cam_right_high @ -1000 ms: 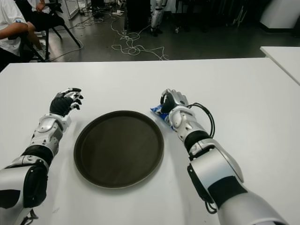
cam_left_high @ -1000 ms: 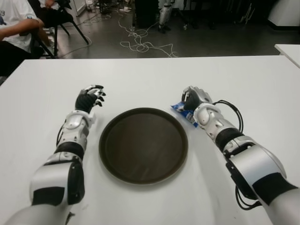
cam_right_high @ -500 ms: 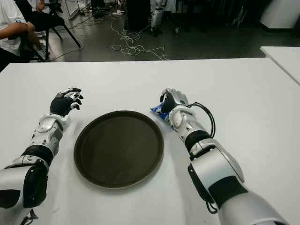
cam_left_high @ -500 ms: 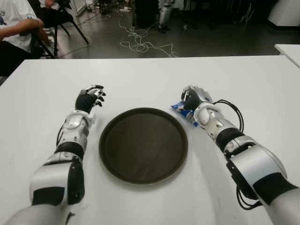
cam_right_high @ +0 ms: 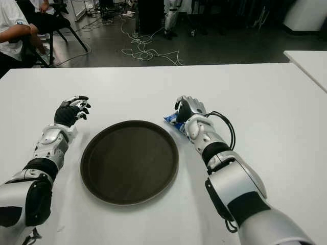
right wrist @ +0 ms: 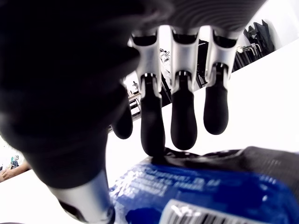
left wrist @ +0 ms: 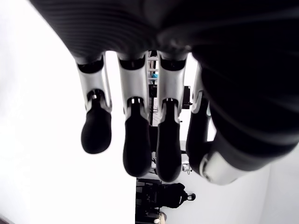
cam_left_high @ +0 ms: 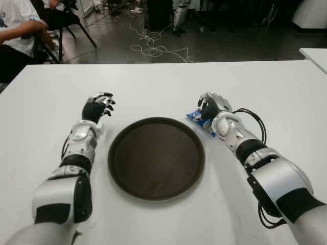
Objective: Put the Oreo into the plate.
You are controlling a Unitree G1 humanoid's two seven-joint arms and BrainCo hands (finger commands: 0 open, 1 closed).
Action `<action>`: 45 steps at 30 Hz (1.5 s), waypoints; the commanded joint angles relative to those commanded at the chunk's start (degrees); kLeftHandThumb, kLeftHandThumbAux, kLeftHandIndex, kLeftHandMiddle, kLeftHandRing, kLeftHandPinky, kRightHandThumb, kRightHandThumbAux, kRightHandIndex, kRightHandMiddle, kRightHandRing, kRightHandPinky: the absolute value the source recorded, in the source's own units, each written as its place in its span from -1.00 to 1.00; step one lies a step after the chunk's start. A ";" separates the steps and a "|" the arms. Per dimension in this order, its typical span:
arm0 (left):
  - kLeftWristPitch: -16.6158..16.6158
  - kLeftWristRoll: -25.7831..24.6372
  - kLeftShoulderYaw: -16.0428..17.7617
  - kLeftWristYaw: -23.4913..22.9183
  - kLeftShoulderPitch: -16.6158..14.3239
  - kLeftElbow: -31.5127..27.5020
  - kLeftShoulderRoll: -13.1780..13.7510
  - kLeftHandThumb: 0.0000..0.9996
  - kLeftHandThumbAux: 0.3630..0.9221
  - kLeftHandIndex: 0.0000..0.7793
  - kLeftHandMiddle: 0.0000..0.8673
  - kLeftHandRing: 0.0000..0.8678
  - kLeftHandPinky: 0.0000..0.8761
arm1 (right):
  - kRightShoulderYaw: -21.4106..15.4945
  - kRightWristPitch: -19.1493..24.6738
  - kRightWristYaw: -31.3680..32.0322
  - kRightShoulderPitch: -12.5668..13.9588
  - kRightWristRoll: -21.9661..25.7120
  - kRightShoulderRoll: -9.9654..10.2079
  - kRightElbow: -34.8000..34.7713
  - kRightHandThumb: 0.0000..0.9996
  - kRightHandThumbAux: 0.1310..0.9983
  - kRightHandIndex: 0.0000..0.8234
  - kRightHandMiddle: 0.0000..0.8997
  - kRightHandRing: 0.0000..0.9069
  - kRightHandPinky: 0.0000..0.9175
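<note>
With the blue Oreo pack (cam_left_high: 200, 121) lying on the white table (cam_left_high: 168, 81) just beside the plate (cam_left_high: 156, 157), the right hand (cam_left_high: 210, 106) hovers over it, fingers (right wrist: 183, 119) extended and not yet closed, so it should curl firmly around the pack before lifting, while the left hand (cam_left_high: 97, 107) shows relaxed and empty on the plate's other side.

Bare table (cam_left_high: 153, 84) surrounds the plate (cam_left_high: 156, 157); only its low rim intervenes

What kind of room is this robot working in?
Probably a robotics lab or workshop. Loose cables trail across the dark floor beyond the white table, another robot's legs stand at the back, and a person sits on a chair at the side.
</note>
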 joint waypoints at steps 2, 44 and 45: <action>0.05 0.06 -0.03 0.14 -0.03 0.05 0.01 0.39 0.27 0.09 0.33 0.43 0.52 | 0.17 0.06 0.16 -0.03 -0.25 -0.10 0.02 -0.89 0.76 0.22 0.39 0.35 0.28; -0.10 0.00 0.01 -0.38 0.03 0.01 0.07 0.39 0.27 0.09 0.34 0.44 0.55 | -0.32 1.55 7.40 -1.26 0.08 -1.43 0.17 0.35 0.41 0.02 0.39 0.39 0.33; -0.07 0.00 0.02 -0.39 0.02 0.04 0.08 0.39 0.27 0.09 0.34 0.44 0.55 | -0.46 1.67 7.52 -1.32 0.15 -1.49 0.17 0.35 0.41 0.02 0.40 0.39 0.33</action>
